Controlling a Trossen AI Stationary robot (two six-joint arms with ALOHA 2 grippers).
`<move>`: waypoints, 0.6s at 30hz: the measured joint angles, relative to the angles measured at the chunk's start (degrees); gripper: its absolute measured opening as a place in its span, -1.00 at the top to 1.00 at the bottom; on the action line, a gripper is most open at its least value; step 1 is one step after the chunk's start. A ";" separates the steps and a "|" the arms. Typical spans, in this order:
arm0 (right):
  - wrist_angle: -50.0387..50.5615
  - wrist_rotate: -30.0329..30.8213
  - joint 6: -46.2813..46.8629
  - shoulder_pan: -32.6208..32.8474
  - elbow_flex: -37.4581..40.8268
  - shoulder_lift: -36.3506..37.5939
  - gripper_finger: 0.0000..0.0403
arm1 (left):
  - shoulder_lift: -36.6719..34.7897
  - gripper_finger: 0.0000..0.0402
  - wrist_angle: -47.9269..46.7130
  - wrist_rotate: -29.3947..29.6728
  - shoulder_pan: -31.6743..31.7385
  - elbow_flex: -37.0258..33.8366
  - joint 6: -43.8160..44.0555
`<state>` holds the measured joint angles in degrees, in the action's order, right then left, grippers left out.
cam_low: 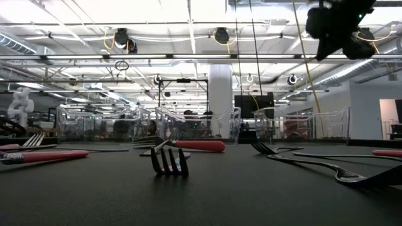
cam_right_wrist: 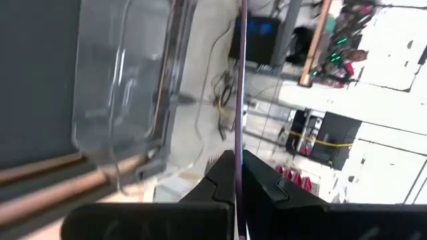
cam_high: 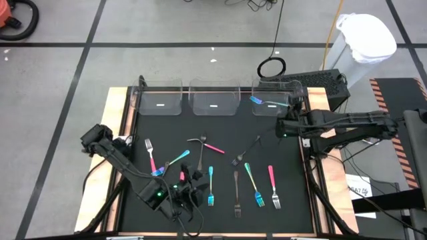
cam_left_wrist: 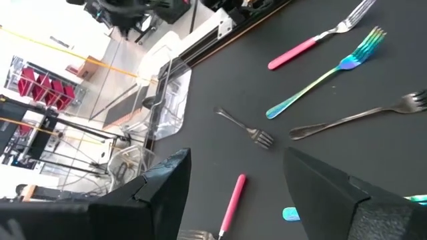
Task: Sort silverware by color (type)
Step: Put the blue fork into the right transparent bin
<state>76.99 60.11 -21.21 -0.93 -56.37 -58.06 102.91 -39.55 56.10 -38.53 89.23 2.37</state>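
Right tool [cam_right_wrist: 237, 175] clamped on blue-handled piece [cam_high: 265, 102], held over right clear bin [cam_high: 277, 100] | left tool [cam_left_wrist: 233, 193] held apart, low over worktop [cam_high: 293, 180] | other silverware [cam_high: 247, 175] scattered there

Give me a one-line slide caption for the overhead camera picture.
Right gripper holds a teal-handled utensil over the right clear plastic bin; open left gripper hovers among scattered forks.
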 joint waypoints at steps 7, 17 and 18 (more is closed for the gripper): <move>-0.39 -0.39 -6.22 -6.81 5.56 0.00 0.98 | 0.00 -0.19 0.00 -0.58 1.93 0.00 -0.30; -10.52 -0.41 -18.58 -14.13 10.50 0.00 0.98 | 0.00 -0.19 1.09 -2.83 4.36 -0.02 -1.49; -12.43 -0.52 -20.45 -14.85 10.78 0.00 0.97 | 0.00 -0.19 1.61 -3.55 4.54 -0.02 -1.77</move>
<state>64.56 59.59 -41.66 -15.78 -45.59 -58.06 102.91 -37.94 52.55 -33.99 89.21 0.60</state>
